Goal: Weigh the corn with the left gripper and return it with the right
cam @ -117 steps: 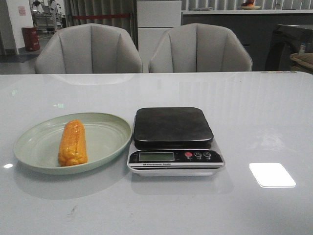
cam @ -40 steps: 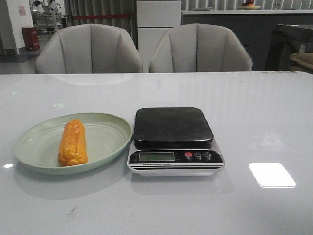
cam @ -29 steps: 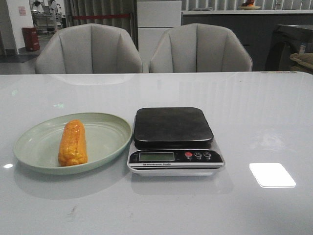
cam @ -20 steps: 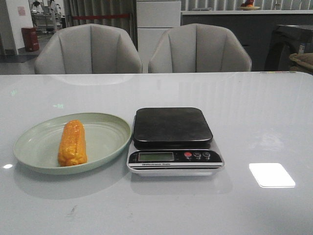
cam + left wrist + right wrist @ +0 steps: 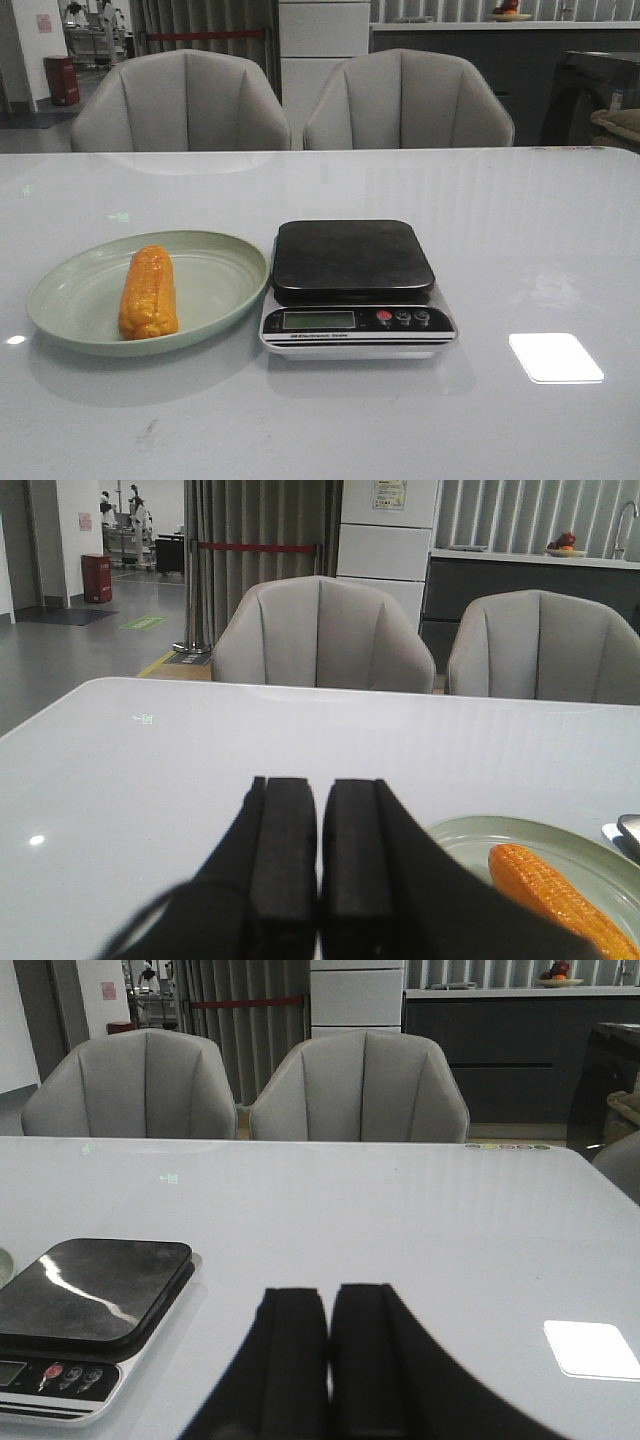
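- The corn [image 5: 148, 292], an orange-yellow cob with blunt ends, lies flat in the pale green plate [image 5: 225, 265], its length running away from the near edge.
- The left gripper [image 5: 319, 865], matte black, has its two fingers nearly shut, a narrow gap between them, clear of the corn.

Front view faces forward over table [image 5: 520, 230]; wrist views low, forward; all share scale [image 5: 355, 285].
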